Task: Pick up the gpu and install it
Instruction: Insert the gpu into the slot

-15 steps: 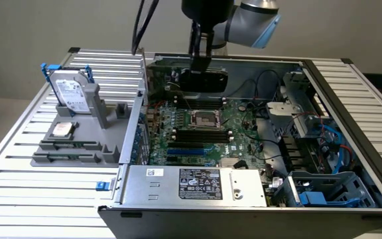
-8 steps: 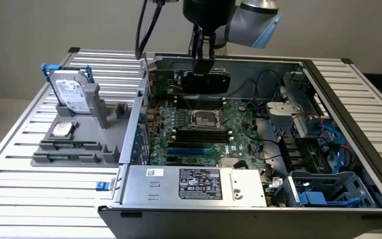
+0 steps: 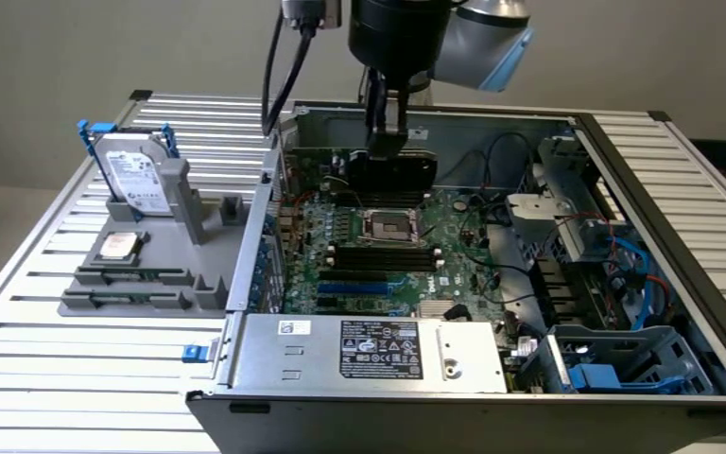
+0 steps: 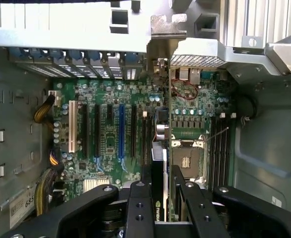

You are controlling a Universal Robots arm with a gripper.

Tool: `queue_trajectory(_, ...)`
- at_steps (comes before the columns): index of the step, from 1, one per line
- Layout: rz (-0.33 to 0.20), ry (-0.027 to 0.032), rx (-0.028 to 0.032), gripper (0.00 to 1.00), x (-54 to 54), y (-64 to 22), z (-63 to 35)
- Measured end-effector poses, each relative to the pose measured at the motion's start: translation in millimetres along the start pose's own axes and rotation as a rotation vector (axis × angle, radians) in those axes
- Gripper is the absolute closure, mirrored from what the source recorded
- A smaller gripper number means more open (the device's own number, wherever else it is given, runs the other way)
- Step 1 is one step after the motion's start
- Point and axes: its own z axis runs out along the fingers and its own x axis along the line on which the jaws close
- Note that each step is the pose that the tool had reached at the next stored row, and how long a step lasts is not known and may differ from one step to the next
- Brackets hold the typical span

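From where I stand by the exterior view, the pick-up half of the job looks done. The gpu (image 3: 391, 175) is off the bench (image 3: 86, 378) and hangs on edge inside the open computer case (image 3: 665, 189), its black face towards me, over the motherboard (image 3: 376, 260), on the expansion-slot side of the CPU socket (image 3: 384, 225). The arm (image 3: 395, 38) comes straight down from above, wrist vertical, and the fingers (image 3: 376, 109) are clamped on the card's upper edge. I cannot tell from here whether its lower edge touches the board, so I judge the seating is left to do. On the exterior view's left, the grey holder (image 3: 148, 293) has the hard drive (image 3: 136, 175) with the blue handle standing in it, well apart from the work. In the wrist view I look down along the card. The fingers (image 4: 138, 208) grasp the gpu (image 4: 158, 198) from both sides, and it runs away from them edge-on as a thin dark strip with a green logo on it. Beneath it lies the motherboard (image 4: 106, 99), with a row of expansion slots, a blue slot (image 4: 120, 131) among them, on one side of the card and the CPU socket (image 4: 187, 158) on the other. The card lies parallel to those slots, roughly between the nearest black one and the socket, and I would say it is not yet pushed home.
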Motion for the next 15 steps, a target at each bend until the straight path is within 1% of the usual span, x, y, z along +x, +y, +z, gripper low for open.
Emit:
queue_trajectory(4, 0.000, -0.0001, 0.0003, 0.74, 10.3, -3.8, 5.6)
queue_trajectory(8, 0.000, 0.0000, 0.0004, 0.74, 24.5, -4.9, 11.6)
queue_trajectory(10, 0.000, -0.0001, 0.0004, 0.74, 29.6, -5.3, 14.8)
queue_trajectory(15, 0.000, 0.0000, 0.0004, 0.74, 34.8, -5.7, 23.5)
